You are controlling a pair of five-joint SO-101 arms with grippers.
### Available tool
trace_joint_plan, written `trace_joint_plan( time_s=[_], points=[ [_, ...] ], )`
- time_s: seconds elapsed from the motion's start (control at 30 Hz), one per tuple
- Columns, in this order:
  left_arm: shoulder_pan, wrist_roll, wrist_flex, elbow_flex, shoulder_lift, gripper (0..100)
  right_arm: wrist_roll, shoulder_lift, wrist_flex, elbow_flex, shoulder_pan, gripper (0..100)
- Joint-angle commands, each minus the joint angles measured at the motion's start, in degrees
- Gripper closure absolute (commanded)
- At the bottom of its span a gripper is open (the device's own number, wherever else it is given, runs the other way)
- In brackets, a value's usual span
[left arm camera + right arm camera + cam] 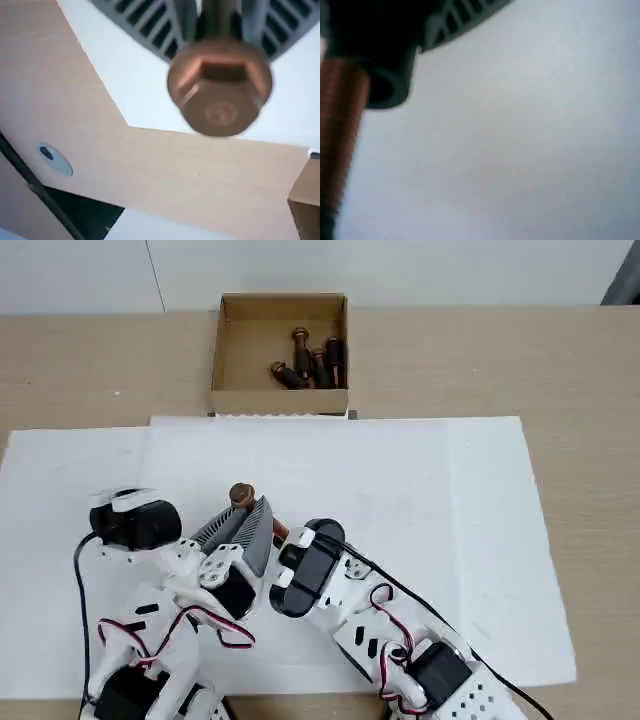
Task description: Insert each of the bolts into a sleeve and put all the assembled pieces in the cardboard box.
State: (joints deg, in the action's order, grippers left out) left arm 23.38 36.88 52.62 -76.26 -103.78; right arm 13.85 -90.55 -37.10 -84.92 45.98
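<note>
1. A copper bolt is clamped in the left gripper, head outermost.
2. The right gripper is set just beside it; its state cannot be told.
3. Assembled pieces are held in the cardboard box, well beyond.

arms: white shells | motors: black | fingers: grey, ribbed | cables: red-white, black

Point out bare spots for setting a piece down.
Free: the far right part of the white paper sheet, its far strip beside the brown cardboard box, and that box's left half. Crowded: the sheet's near left, where the left hand holds the copper hex-headed bolt.
</note>
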Motion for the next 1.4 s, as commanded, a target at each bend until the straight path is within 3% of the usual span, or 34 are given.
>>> trace_joint_plan(
  time_s=[0.0,0.17,0.43,1.07,1.37],
  points=[
    [-2.6,-0.4,-2.0,0.1,-0.4,99,0.7,-0.6,2.0,4.0,0.2,99.6],
    [-5.3,-0.5,-2.5,-0.1,-0.4,99,0.7,-0.6,2.1,4.0,0.2,99.6],
    [-0.1,-0.4,0.3,-0.1,-0.4,99,0.7,-0.6,2.2,4.1,0.2,99.6],
    [0.2,-0.6,3.9,-0.7,-0.4,99,0.8,-0.6,2.3,4.4,0.1,99.6],
    [6.0,-0.6,6.2,-3.6,-0.4,99,3.9,-0.6,7.2,4.2,0.1,99.6]
  ],
)
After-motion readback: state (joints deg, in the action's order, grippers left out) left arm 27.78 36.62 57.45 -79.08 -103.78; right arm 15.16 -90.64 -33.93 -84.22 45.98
